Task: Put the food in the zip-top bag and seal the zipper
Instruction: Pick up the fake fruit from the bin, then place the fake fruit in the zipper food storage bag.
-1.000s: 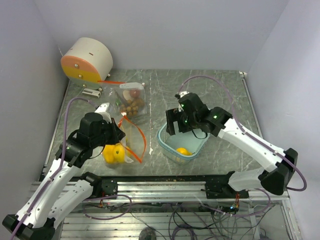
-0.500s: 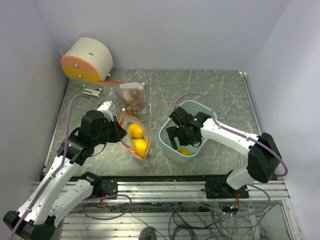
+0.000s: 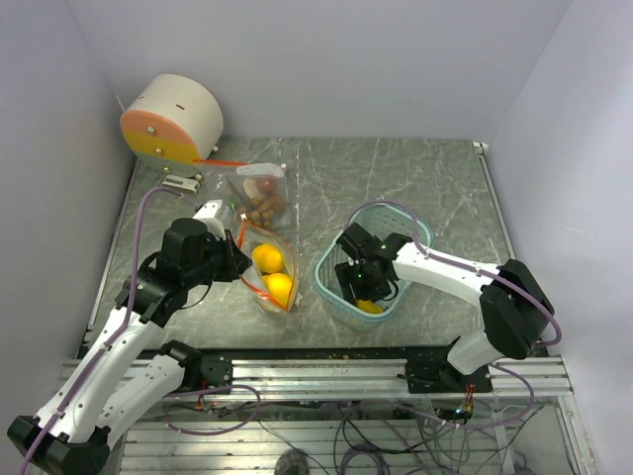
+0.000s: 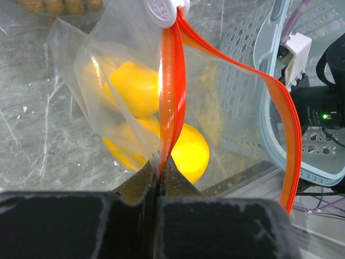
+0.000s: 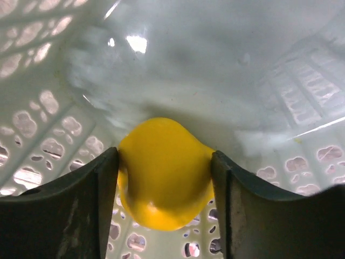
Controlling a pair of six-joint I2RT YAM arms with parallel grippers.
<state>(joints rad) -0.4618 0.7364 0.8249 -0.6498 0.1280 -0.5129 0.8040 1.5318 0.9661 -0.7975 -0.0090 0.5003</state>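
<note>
Left gripper [image 4: 160, 171] pinches the zip-top bag [image 4: 108, 59]; right gripper [image 5: 164, 162] clamps a yellow fruit [image 5: 161, 183] inside the teal basket [image 5: 38, 135]. Marble table [image 3: 445, 188], pale walls [image 3: 346, 59].

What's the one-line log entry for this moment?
left gripper: shut on bag rim | right gripper: gripping fruit in basket | bag: open, two fruits inside

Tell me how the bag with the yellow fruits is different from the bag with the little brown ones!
The yellow-fruit bag holds big yellow fruits; the brown-fruit bag holds small brown fruits and one reddish fruit. The yellow-fruit bag is pinched at its orange zipper by the left gripper, mouth gaping; nothing touches the brown-fruit bag. Both are clear plastic.
</note>
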